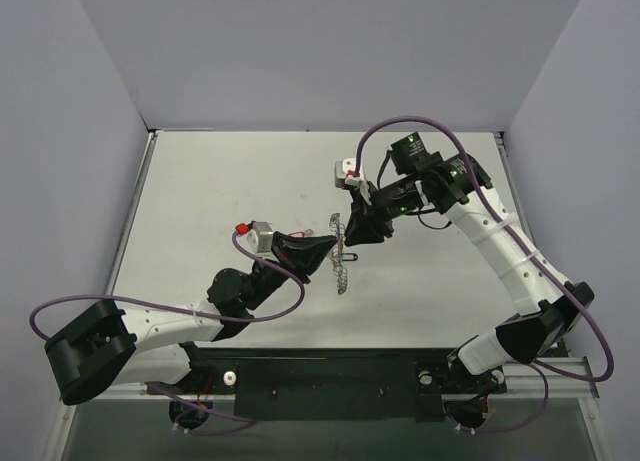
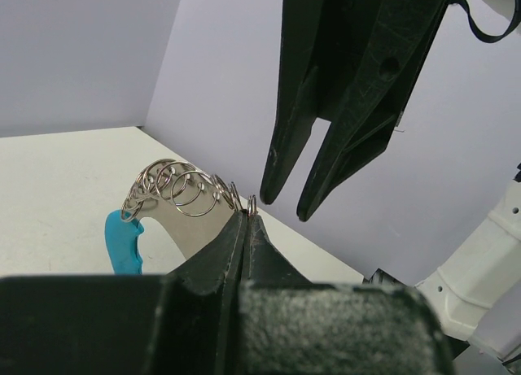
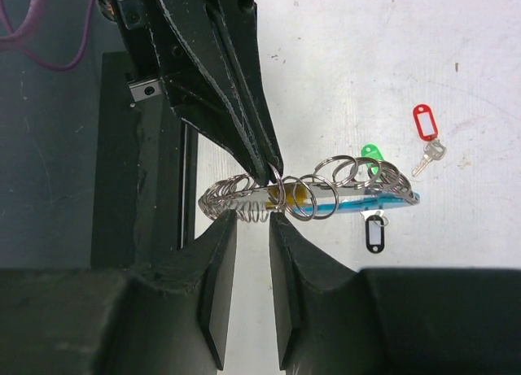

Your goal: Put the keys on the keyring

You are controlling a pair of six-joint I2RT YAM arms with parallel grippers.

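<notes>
The left gripper (image 2: pixel 247 216) is shut tight, pinching one coil of the keyring (image 3: pixel 326 189). The right gripper (image 3: pixel 251 222) stands partly open and holds nothing; the ring's coiled end lies just off its fingertips. Beyond the ring from these jaws lie the red-tagged key (image 3: pixel 424 124), black-tagged key (image 3: pixel 374 233) and green-tagged key (image 3: pixel 370 153).

The left arm (image 1: pixel 165 326) stretches from its base forward and to the right, held high, with the wrist nearly level. The left pincer (image 2: pixel 247 218) has its jaws pressed tight together, nipping one coil of the keyring (image 2: pixel 122 243). The right arm (image 1: pixel 505 251) rises from its base, bends at the elbow and reaches back leftward, wrist angled down. The right pincer (image 3: pixel 252 228) meets the left almost tip to tip, its fingers a narrow gap apart. Whether they touch the keyring is hard to tell.
</notes>
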